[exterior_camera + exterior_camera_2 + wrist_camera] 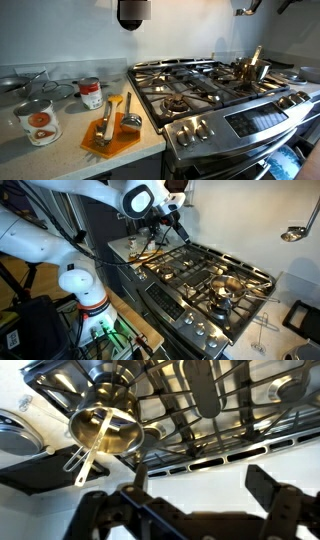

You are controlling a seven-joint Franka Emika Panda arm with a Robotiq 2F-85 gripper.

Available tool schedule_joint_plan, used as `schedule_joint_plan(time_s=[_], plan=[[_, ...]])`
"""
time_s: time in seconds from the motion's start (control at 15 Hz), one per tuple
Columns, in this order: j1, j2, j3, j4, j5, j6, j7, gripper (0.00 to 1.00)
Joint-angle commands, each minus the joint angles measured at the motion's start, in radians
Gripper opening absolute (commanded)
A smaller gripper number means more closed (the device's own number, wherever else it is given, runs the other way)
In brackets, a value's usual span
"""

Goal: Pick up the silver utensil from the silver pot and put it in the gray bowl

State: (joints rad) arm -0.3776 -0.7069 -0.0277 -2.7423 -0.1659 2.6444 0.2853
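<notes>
- Our black two-fingered claw (175, 227) hangs wide open and empty, high over one end of the stainless gas stove (176, 306). In the wrist view its dark fingers (278, 500) stand far apart with nothing between them.
- The small shiny round metal pot with brassy reflections (250, 70) stands on a burner below the claw and a little to one side, at the same end of the stove.
- The slim silver utensil with the long thin handle (90, 448) leans inside that pot. As far as the wrist view tells, its handle pokes out over the rim on the claw's side.
- The shallow dull gray bowl (309, 73) lies beyond the pot, farther again from the claw. Only its edge shows.
- We judge the handle the main hazard. It is thin and smooth, so jaws closing off-centre could push it aside or let it slide out.
- A low approach could knock the pot's rim or side handle, tipping the light pot on the black cast-iron grates (195, 80).
- If we lift at a slant, the utensil's working end could catch the pot's inner wall and drag the pot along.
- The bowl is shallow and the utensil long, so a release near the rim could see it roll out onto the tabletop.
</notes>
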Motion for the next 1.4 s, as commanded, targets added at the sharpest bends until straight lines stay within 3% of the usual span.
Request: schedule_joint_plan(time_s=[0.0, 0.4, 0.6, 0.87, 1.07, 1.33], plan=[[-0.02, 0.0, 0.0, 0.002, 0.007, 0.003, -0.011, 1.0], [-0.032, 0.019, -0.005, 0.013, 0.008, 0.006, -0.007, 1.0], [-0.109, 0.075, -0.026, 0.03, -0.01, 0.046, 0.023, 1.0], [-0.207, 0.158, -0.093, 0.045, 0.006, 0.103, 0.04, 1.0], [-0.198, 0.258, -0.181, 0.066, 0.078, 0.193, -0.003, 1.0], [-0.201, 0.385, -0.211, 0.112, 0.136, 0.286, 0.005, 1.0]])
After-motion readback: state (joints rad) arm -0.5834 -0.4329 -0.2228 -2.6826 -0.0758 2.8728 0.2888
